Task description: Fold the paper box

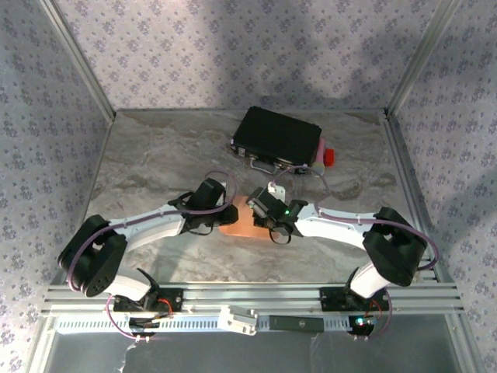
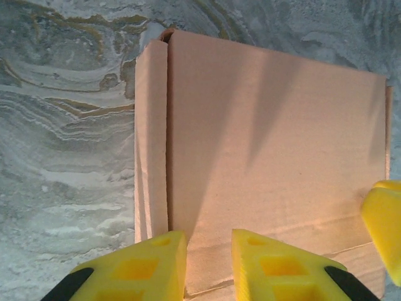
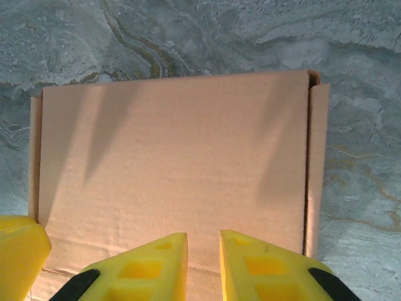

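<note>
Now look at the paper box [image 1: 242,223], pink and closed up flat, in the middle of the tabletop [image 1: 155,163], well in front of the black case [image 1: 278,134]. Lies with its long side going left to right, with a narrow side flap showing at each end. Stretches away from both arms, toward the far side.

Find the left gripper [image 2: 208,251] over the box, midway between the long edges, close to the left end. Find the right gripper [image 3: 203,244] over the middle too, a little right of centre, just beside the other one. Both nearly pinched together, with only a thin gap between the yellow fingers [image 2: 150,257]. Cannot tell from the wrist views about any cardboard caught in that gap, so cannot call either one holding or let go.

Equally near for both arms, so probably a job for the two together: press or tuck across the top, left half for the left arm, right half for the right. Mind the thin card: easy to bend crooked with uneven pushing.
</note>
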`<move>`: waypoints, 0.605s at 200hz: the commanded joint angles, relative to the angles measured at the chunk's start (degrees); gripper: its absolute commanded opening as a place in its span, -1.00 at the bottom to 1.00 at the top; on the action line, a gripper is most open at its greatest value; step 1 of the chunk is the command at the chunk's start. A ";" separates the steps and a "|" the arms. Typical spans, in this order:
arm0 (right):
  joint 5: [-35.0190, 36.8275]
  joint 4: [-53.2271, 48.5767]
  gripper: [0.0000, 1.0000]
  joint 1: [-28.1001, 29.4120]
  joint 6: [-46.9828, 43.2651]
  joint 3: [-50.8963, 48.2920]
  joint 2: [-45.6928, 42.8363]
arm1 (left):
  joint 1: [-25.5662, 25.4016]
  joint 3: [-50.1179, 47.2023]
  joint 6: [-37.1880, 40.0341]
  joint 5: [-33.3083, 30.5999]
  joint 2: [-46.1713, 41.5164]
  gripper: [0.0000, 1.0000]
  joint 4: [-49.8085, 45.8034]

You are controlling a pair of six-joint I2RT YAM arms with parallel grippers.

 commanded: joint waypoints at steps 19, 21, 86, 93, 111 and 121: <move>0.62 -1.03 -0.55 0.39 -1.12 -0.92 -0.50 | -0.87 -1.29 -1.20 -0.92 0.85 -0.49 1.44; 0.63 -1.09 -0.54 0.40 -1.13 -0.94 -0.54 | -0.80 -1.26 -1.08 -0.89 0.80 -0.49 1.34; 4.41 -8.53 -0.47 -0.14 -5.13 1.25 -9.37 | -0.57 6.25 2.76 -6.31 -6.81 -0.40 -10.54; 4.27 -9.85 -0.45 -1.22 -5.86 0.82 -10.94 | 0.09 7.78 3.89 -6.72 -7.79 -0.32 -12.62; -1.95 -10.51 -0.28 -7.25 -7.60 -2.77 -14.16 | 3.85 9.88 6.67 -4.39 -8.35 -0.13 -16.36; -7.27 -8.51 -0.14 -11.29 -9.37 -5.40 -15.25 | 7.64 9.36 7.74 -0.77 -7.69 -0.10 -16.29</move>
